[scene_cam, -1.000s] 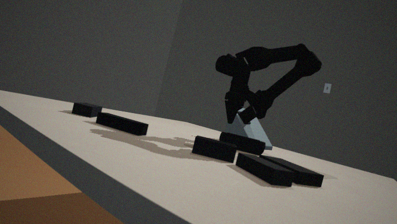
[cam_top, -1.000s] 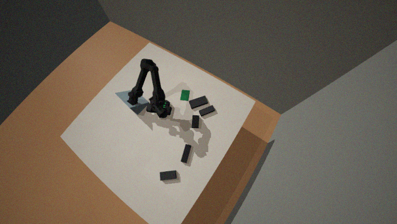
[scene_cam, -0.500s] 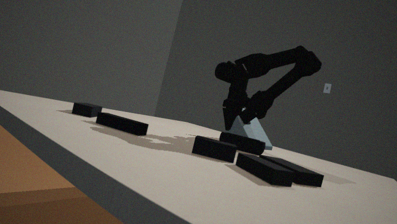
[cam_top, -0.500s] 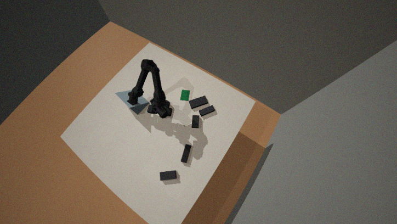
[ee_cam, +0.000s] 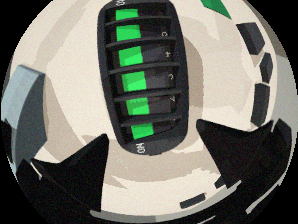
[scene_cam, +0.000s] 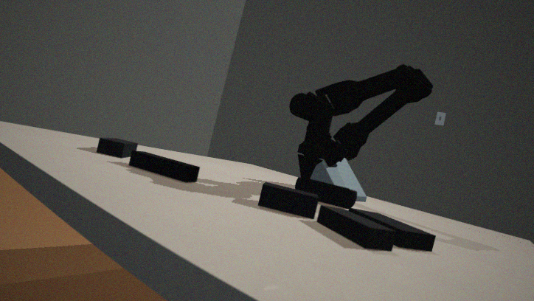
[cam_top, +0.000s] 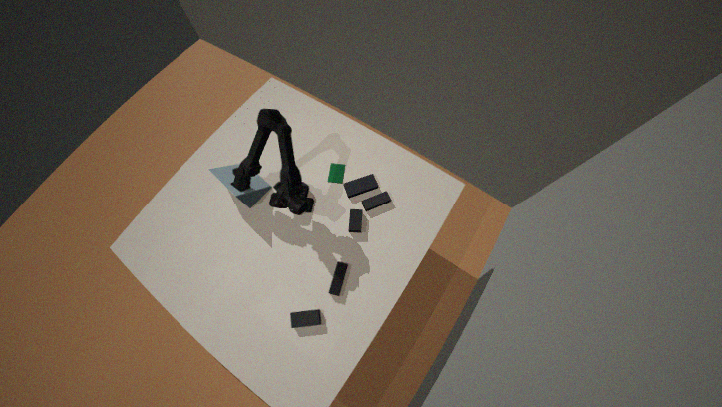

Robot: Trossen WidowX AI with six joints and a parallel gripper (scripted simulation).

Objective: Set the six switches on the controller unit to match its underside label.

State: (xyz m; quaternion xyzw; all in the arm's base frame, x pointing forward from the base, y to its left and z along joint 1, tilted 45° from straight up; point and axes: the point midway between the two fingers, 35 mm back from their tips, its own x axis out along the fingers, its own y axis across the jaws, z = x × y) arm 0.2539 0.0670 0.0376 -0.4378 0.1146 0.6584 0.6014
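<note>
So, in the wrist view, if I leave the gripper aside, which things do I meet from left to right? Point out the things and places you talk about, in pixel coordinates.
Blue-grey wedge (cam_top: 250,198) (scene_cam: 345,179) (ee_cam: 30,110) → controller unit (scene_cam: 330,194) (ee_cam: 181,100) → green square (cam_top: 336,173) (ee_cam: 216,6) → group of three dark blocks (cam_top: 361,186) (scene_cam: 414,235) (ee_cam: 251,37).
</note>
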